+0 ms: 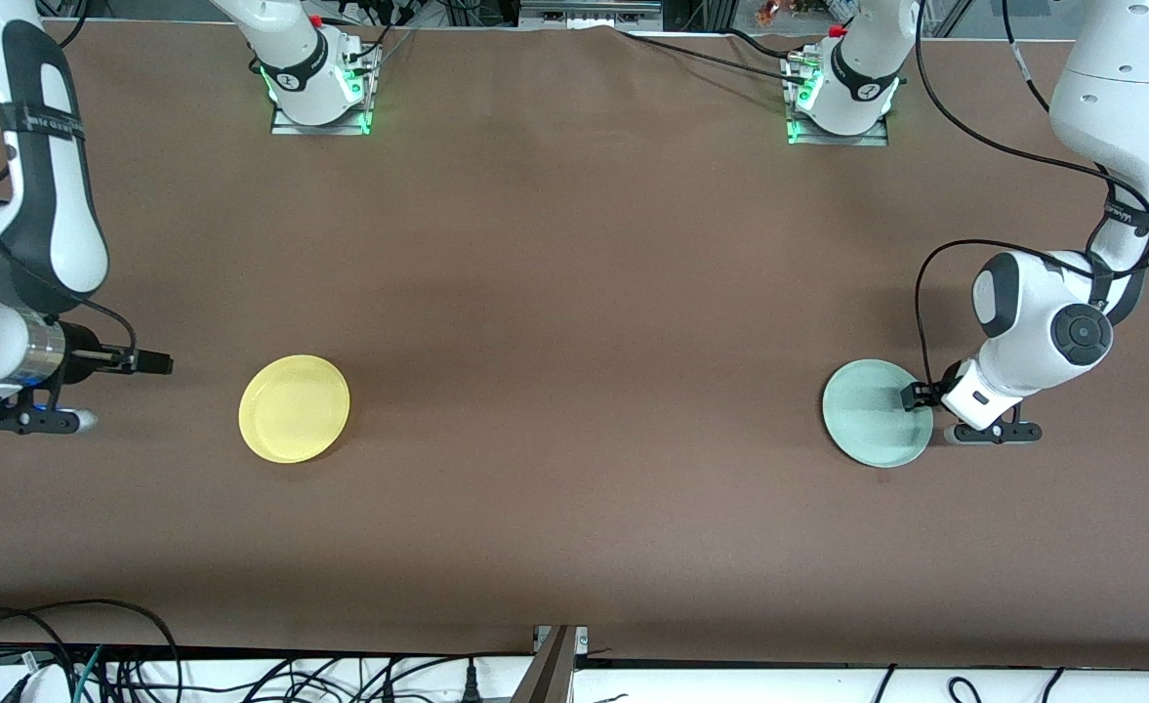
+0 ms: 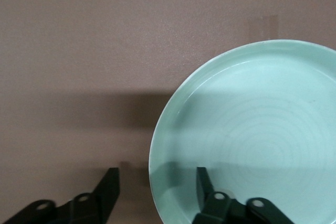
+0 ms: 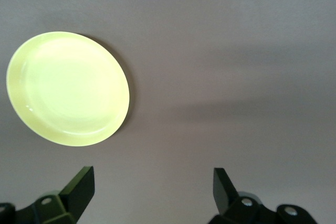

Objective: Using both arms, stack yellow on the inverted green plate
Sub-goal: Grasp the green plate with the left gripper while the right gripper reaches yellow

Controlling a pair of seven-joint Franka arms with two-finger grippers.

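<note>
Nearest the front camera lie the two plates, well apart on the brown table (image 1: 574,293). Toward the left arm's end sits the green plate (image 1: 872,412), right side up with its hollow facing upward. Toward the right arm's end, at about the same depth, sits the yellow plate (image 1: 294,407), also hollow side up. At the green plate's edge is the left gripper (image 1: 914,394), its jaws apart and straddling the rim: one finger (image 2: 206,182) is inside the plate's hollow, the other outside over the table, neither visibly pressing the rim. Off to the side of the yellow plate waits the right gripper (image 1: 22,418), high over bare table, its jaws spread wide with nothing between them.
</note>
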